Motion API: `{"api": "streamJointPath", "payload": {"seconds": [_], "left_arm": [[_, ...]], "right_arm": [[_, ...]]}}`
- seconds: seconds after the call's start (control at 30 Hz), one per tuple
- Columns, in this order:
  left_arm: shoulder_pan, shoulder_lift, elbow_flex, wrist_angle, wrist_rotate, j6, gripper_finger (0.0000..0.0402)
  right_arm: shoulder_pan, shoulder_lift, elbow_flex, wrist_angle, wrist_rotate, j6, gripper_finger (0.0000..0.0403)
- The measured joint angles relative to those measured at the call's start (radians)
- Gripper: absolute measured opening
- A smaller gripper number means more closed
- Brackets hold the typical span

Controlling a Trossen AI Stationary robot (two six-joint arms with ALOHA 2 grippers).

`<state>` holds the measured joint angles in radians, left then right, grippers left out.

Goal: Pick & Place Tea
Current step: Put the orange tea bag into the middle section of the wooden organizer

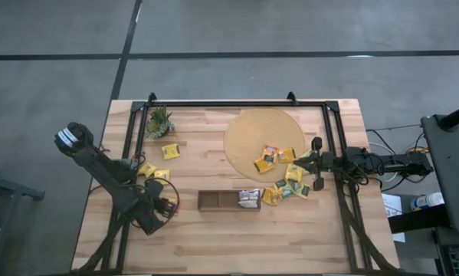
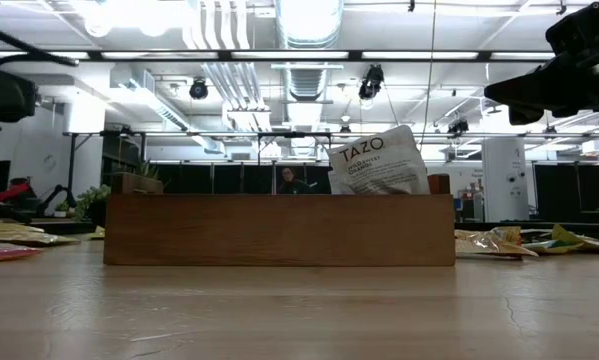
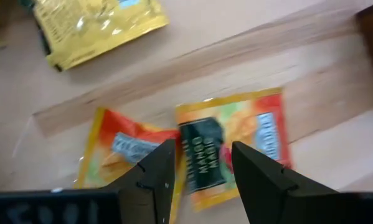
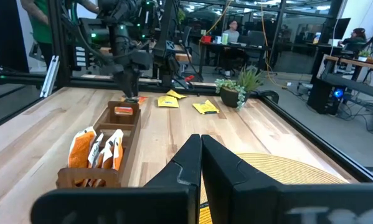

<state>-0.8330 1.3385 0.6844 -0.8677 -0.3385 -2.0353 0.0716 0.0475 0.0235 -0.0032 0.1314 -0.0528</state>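
Tea sachets lie scattered: yellow ones near the plant (image 1: 170,151), others on and beside the round mat (image 1: 265,134). My left gripper (image 3: 203,163) stands open, pointing steeply down over an orange-and-yellow sachet (image 3: 248,134) that lies flat on the table, left of the tray; a second orange sachet (image 3: 121,149) lies beside it. The dark brown tray (image 1: 218,201) holds sachets (image 4: 98,149), and a white one (image 2: 379,162) sticks up out of it. My right gripper (image 4: 201,155) waits shut at the table's right side (image 1: 318,162).
A small green plant (image 1: 159,121) stands at the far left corner. A black frame (image 1: 237,103) runs round the table top. A yellow sachet (image 3: 99,25) lies close to the left gripper. Bare wood lies along the near edge (image 1: 237,245).
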Motion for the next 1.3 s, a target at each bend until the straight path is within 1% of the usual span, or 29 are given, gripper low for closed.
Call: {"api": "streamJointPath", "payload": {"seconds": [0.1, 0.3, 0.53, 0.77, 1.3], "left_arm": [[0.001, 0.000, 0.006, 0.001, -0.022, 0.004, 0.0151], [0.011, 0.000, -0.004, -0.008, -0.026, 0.002, 0.0151], [0.059, 0.000, -0.019, -0.018, -0.028, 0.024, 0.0151], [0.103, 0.000, -0.035, 0.013, -0.004, 0.075, 0.0151], [0.105, 0.007, -0.035, 0.023, 0.026, 0.076, 0.0151]], "right_arm": [[0.000, 0.000, 0.000, 0.000, 0.000, 0.000, 0.0009], [0.000, 0.000, 0.000, 0.000, 0.000, 0.000, 0.0009], [0.000, 0.000, 0.000, 0.000, 0.000, 0.000, 0.0009], [0.000, 0.000, 0.000, 0.000, 0.000, 0.000, 0.0009], [0.000, 0.000, 0.000, 0.000, 0.000, 0.000, 0.0009]]}}
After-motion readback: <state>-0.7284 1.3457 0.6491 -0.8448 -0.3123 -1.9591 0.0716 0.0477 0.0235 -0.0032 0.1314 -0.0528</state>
